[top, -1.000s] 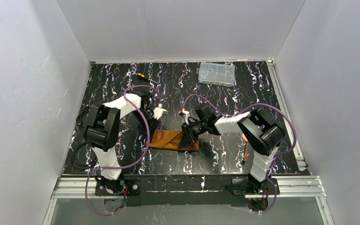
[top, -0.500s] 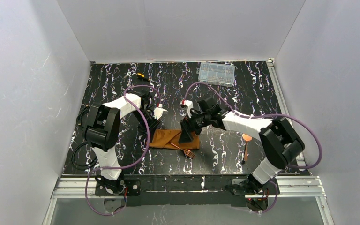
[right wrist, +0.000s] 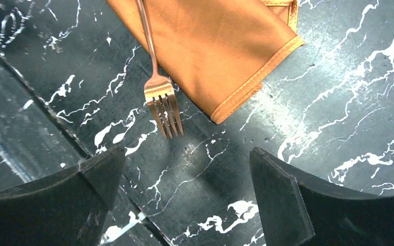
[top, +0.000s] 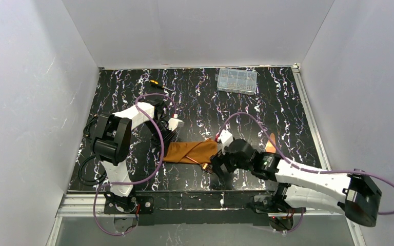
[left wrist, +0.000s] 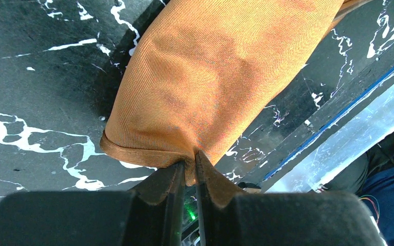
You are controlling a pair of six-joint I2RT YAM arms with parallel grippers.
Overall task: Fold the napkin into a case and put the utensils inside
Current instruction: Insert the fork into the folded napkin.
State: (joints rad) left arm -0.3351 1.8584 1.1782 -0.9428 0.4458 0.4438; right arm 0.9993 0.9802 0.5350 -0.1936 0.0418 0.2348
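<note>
The rust-orange napkin [top: 187,150] lies folded into a narrow flat case on the black marbled table [top: 210,102]. My left gripper [top: 170,137] is shut on the hem at its left end; in the left wrist view the fingertips [left wrist: 203,171] pinch the cloth [left wrist: 220,77]. A copper fork [right wrist: 161,105] rests with its handle across the napkin [right wrist: 210,46] and its tines on the table beyond the near edge [top: 205,167]. My right gripper [right wrist: 184,164] hangs open and empty just short of the tines [top: 217,166]. Another copper utensil [top: 270,143] peeks out behind the right arm.
A clear plastic compartment box [top: 237,80] stands at the back right. A yellow-and-black screwdriver [top: 156,83] lies at the back left. The metal rail of the table's front edge [top: 205,201] runs close on the near side of the right gripper. Cables loop over both arms.
My right gripper opened and let go of the fork, then drew back from the napkin's right end toward the near edge. The fork's tines now show. The left gripper stayed put.
</note>
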